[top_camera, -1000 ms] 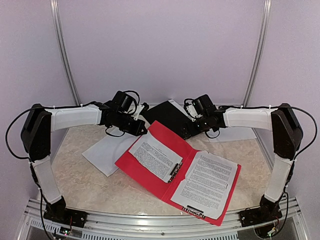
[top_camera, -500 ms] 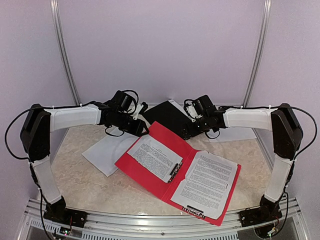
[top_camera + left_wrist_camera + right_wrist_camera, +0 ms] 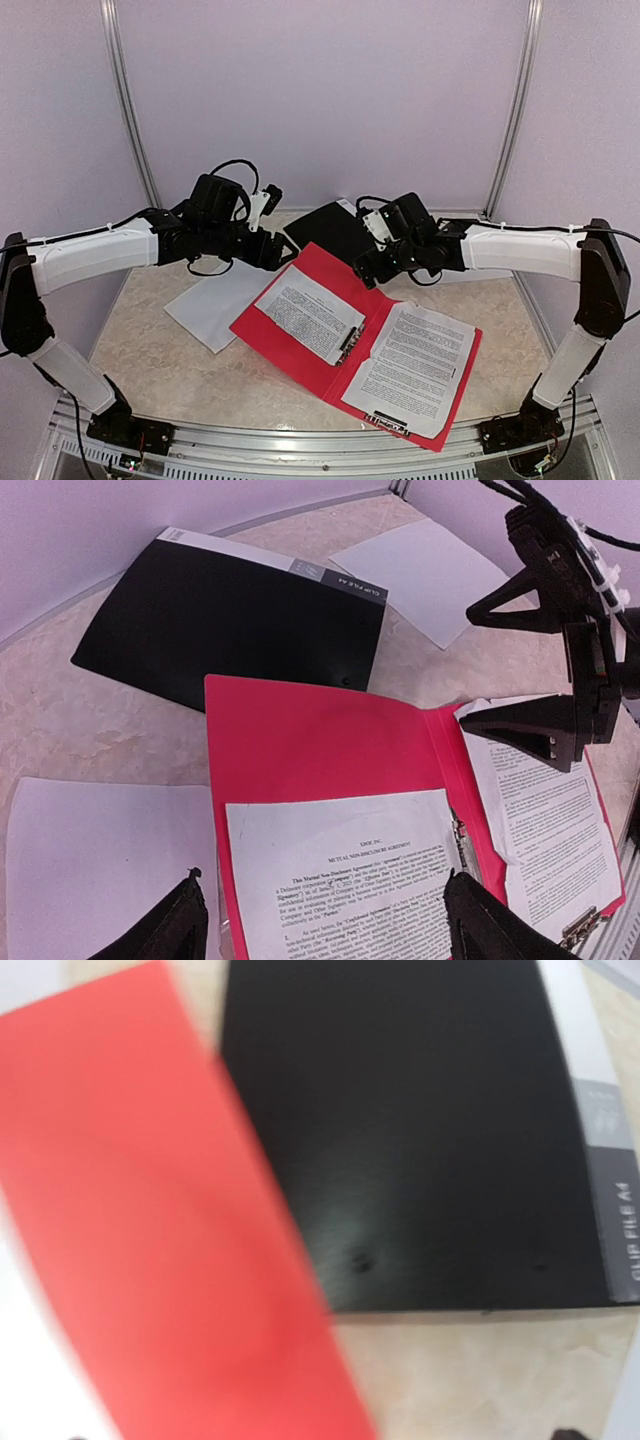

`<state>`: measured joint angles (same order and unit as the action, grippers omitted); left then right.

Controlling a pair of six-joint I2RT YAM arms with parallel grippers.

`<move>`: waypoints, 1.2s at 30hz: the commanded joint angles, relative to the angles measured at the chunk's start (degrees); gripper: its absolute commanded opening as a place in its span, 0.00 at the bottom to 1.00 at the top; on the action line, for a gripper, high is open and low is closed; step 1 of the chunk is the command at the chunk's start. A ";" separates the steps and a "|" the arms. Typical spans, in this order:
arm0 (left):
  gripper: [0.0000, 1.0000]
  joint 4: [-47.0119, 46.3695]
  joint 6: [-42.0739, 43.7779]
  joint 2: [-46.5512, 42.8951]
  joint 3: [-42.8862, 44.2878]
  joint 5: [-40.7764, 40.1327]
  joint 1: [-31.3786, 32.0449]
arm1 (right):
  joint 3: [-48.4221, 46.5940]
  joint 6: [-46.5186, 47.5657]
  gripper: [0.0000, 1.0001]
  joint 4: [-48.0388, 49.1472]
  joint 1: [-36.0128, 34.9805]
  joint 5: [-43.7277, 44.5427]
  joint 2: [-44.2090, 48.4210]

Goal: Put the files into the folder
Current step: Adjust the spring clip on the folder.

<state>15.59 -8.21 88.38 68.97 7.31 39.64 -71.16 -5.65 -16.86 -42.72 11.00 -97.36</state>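
Four sheets (image 3: 310,313); two folders (image 3: 320,263); two arms (image 3: 90,255).

Left arm (image 3: 95,255) & right arm (image 3: 520,248): white sleeves, blk joints; blk cables loop behind left claw (image 3: 320,880), right claw (image 3: 470,667).

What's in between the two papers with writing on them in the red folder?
A metal clip sits there, on the middle fold of the red folder, with a thin strip of bare red beside it. The top view shows it best.
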 commanded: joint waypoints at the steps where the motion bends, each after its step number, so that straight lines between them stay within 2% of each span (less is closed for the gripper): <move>1: 0.78 -3.37 -6.98 -1.32 -4.44 7.99 0.97 | 4.75 -1.77 0.98 -2.00 -3.57 2.92 4.73; 8: 0.79 -8.93 -9.97 2.97 -7.14 11.47 7.96 | 13.50 -7.39 0.98 -0.94 -4.62 2.10 12.01; 15: 0.79 -12.40 -13.64 11.62 -5.54 14.99 9.78 | 18.28 -10.01 0.98 -2.40 -4.70 4.51 16.84; 21: 0.80 -13.46 -14.22 15.27 -4.99 15.70 10.02 | 19.32 -10.53 0.98 -3.26 -4.73 4.49 17.01; 36: 0.80 -13.45 -13.77 16.99 -6.82 13.32 10.02 | 18.33 -10.05 0.98 -2.81 -4.71 2.68 13.95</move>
<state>3.31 -21.96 104.03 62.19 21.32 49.28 -52.53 -15.49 -19.11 -47.20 14.26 -82.39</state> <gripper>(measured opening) 0.801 0.977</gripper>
